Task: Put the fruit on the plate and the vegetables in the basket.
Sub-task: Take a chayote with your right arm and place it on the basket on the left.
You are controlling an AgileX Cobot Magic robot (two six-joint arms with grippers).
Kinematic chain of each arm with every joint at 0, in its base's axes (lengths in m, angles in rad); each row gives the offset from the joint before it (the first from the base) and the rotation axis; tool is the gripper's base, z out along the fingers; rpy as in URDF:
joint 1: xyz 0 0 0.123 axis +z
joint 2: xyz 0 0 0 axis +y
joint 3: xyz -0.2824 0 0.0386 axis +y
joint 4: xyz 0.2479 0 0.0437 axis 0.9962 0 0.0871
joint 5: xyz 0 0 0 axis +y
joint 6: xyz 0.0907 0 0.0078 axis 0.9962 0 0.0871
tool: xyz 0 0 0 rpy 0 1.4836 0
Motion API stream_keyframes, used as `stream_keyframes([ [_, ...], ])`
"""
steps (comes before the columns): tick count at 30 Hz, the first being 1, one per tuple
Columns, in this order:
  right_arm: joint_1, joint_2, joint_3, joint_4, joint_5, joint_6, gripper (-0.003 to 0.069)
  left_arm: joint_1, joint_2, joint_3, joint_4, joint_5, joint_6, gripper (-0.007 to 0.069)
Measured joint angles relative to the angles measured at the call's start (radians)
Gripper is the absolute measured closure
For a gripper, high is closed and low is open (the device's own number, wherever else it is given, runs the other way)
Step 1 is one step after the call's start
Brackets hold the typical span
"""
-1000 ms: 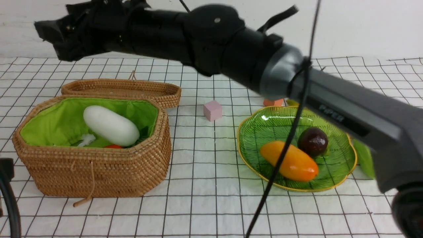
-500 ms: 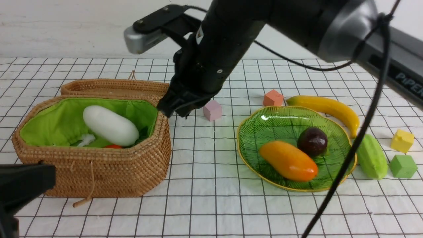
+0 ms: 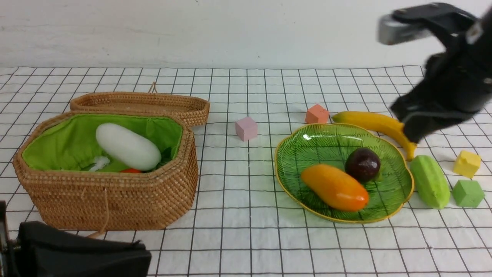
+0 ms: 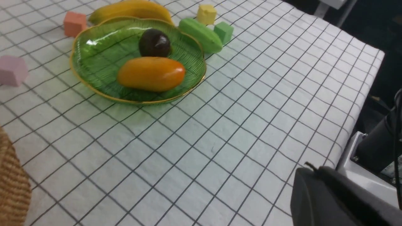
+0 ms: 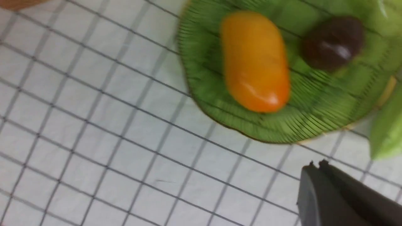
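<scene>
While my right claw (image 3: 413, 132) hangs at the right of the worktop (image 3: 246, 231), its jaws are pressed together with nothing between them; the right wrist view shows the tips (image 5: 315, 166) over bare cloth just beside the plate. From the front it overlaps the banana (image 3: 374, 121) near that fruit's right end, and I cannot tell if they touch. My left claw (image 4: 311, 171) is high above the table at the near left, jaws together, nothing in it. Banana lies on the cloth against the plate's (image 3: 307, 150) far rim, not in it. Mango (image 3: 334, 187) and mangosteen (image 3: 363, 164) sit in the plate, side by side. Cucumber (image 3: 429, 181) lies on the cloth just right of the plate. Basket (image 3: 107, 200) stands at left, open, lid (image 3: 140, 104) behind it. Radish (image 3: 128, 146) lies inside on the green lining, with a bit of orange carrot (image 3: 130, 170) showing under it. Pink cube (image 3: 246, 128), orange cube (image 3: 317, 114), yellow cube (image 3: 467, 163) and green cube (image 3: 467, 193) are loose on the cloth.
</scene>
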Motion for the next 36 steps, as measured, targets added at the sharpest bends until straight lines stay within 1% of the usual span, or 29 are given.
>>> stream_keyframes([
  [2,-0.091,0.003,0.042,0.000,-0.024,0.023,0.0645,0.000,0.000,0.000,-0.016,-0.004,0.013,0.0638],
  [3,-0.099,0.004,0.046,0.000,-0.024,0.023,0.0643,0.000,0.000,0.000,-0.019,-0.004,0.014,0.0638],
  [4,-0.153,0.015,0.072,0.000,-0.043,0.032,0.0626,0.000,0.000,0.000,-0.021,-0.004,0.021,0.0638],
  [5,-0.167,0.020,0.078,0.000,-0.048,0.032,0.0619,0.000,0.000,0.000,-0.021,-0.004,0.023,0.0638],
  [6,-0.221,0.047,0.097,0.004,-0.072,0.033,0.0572,0.000,0.000,0.000,-0.021,-0.004,0.034,0.0638],
  [8,-0.264,0.097,0.103,0.013,-0.109,0.033,0.0493,0.000,0.000,0.000,-0.021,-0.006,0.040,0.0638],
  [9,-0.264,0.103,0.103,0.013,-0.114,0.033,0.0493,0.000,0.000,0.000,-0.021,-0.006,0.041,0.0638],
  [11,-0.289,0.196,0.104,0.026,-0.183,0.033,0.0344,0.000,0.000,0.000,-0.021,-0.007,0.043,0.0638],
  [12,-0.288,0.217,0.104,0.029,-0.208,0.032,0.0316,0.000,0.000,0.000,-0.021,-0.005,0.043,0.0638],
  [13,-0.289,0.252,0.104,0.033,-0.240,0.031,0.0271,0.000,0.000,0.000,-0.021,0.001,0.043,0.0638],
  [14,-0.289,0.264,0.104,0.035,-0.247,0.031,0.0254,0.000,0.000,0.000,-0.021,0.003,0.043,0.0638],
  [15,-0.287,0.304,0.106,0.039,-0.302,0.020,0.0202,0.000,0.000,0.000,-0.021,0.016,0.043,0.0638],
  [17,-0.287,0.351,0.106,0.044,-0.362,0.008,0.0148,0.000,0.000,0.000,-0.021,0.034,0.043,0.0638],
  [21,-0.287,0.390,0.106,0.040,-0.428,0.005,0.0129,0.000,0.000,0.000,-0.021,0.039,0.043,0.0638],
  [28,-0.287,0.429,0.106,0.017,-0.483,0.005,0.0155,0.000,0.000,0.000,-0.024,0.042,0.043,0.0638],
  [36,-0.287,0.509,0.106,0.015,-0.507,0.005,0.0158,0.000,0.000,0.000,-0.024,0.055,0.043,0.0638],
])
